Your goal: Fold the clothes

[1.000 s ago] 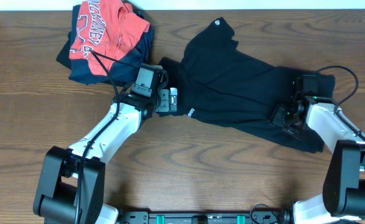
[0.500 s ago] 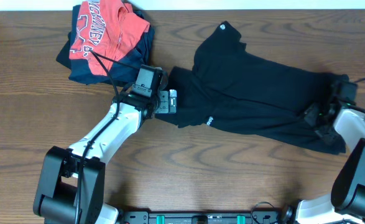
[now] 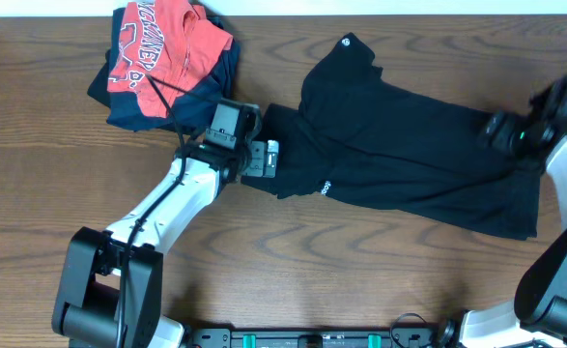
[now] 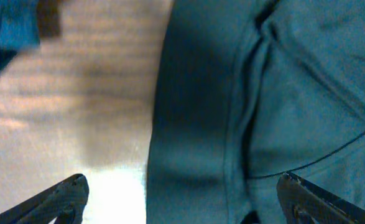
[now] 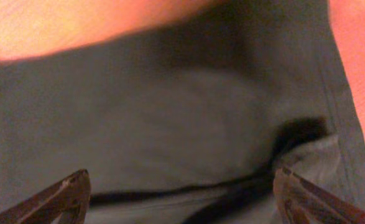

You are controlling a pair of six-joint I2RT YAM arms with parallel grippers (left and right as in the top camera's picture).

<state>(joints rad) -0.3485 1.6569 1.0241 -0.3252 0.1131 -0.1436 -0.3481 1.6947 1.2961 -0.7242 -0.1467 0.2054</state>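
Zero folds yet: black T-shirt (image 3: 399,164) sprawled rumpled, left gripper (image 3: 264,158) gaping at its 9 o'clock edge, right gripper (image 3: 503,130) gaping empty at its 3 o'clock end.

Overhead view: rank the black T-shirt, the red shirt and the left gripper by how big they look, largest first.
1. black T-shirt, spread wide, by far the largest.
2. red shirt, bunched on top of the navy garment.
3. left gripper, clearly the smallest, though it sits nearer the camera.
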